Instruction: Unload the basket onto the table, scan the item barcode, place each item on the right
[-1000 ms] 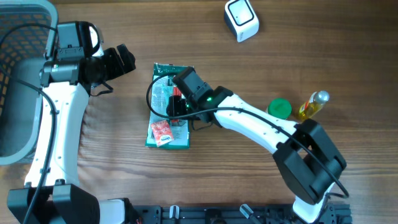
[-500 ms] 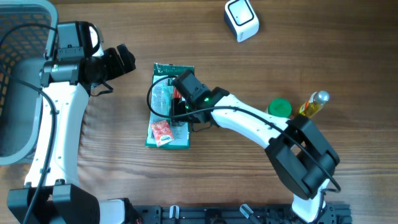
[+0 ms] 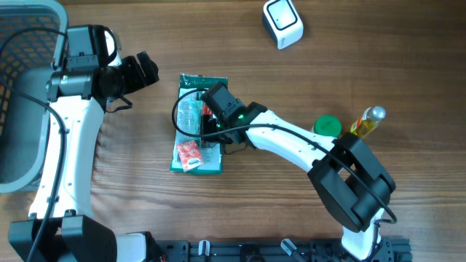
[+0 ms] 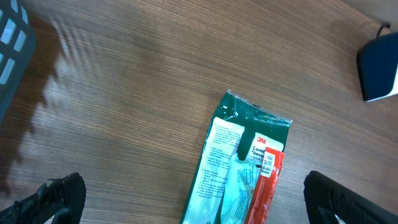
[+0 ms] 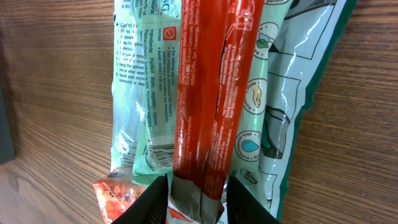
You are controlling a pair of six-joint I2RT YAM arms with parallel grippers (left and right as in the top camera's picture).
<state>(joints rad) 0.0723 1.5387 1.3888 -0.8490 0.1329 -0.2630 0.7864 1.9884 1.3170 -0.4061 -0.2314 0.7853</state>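
Green packet (image 3: 210, 160) flat on the desk (image 3: 328, 58), right gripper (image 5: 198, 202) over it.
The packet lies left of centre, well apart from the white scanner (image 3: 282, 23) at the far edge. The right jaws stand narrow, one on each side of the lower end of the packet's red strip (image 5: 208, 93); whether they pinch it I cannot tell. The left gripper (image 4: 202, 202) hovers near the packet's top, jaws wide, holding nothing.

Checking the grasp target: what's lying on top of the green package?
A red strip pack lies lengthwise on the green package, between the jaws of the right gripper. A small orange sachet overlaps one end. Overhead, the arm hides the package's middle.
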